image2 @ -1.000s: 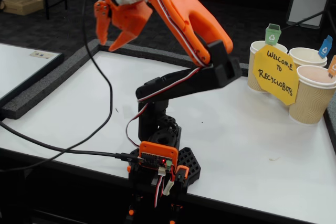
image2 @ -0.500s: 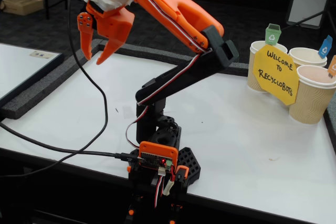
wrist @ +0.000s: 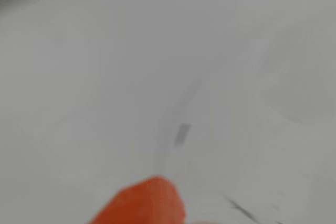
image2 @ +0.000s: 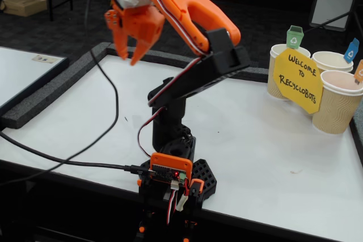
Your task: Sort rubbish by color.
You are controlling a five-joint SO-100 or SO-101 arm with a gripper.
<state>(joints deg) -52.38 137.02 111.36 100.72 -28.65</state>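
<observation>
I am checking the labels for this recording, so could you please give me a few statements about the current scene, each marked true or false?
1. The tool hangs in the air above the table. True.
2. The tool grips an orange paper wad. False: nothing shows between its fingers.
3. Three paper cups stand at the right of the fixed view. True.
4. The yellow sign lies flat on the table. False: it stands upright against the cups.
5. Paper wads lie on the table. False: none shows in either view.

Arm base [image2: 170, 168]: front edge of the tabletop [image2: 272, 140], near the middle.
Cups [image2: 334, 97]: far right, behind the sign [image2: 298, 80].
Pincer [image2: 129, 49]: raised over the back left.
</observation>
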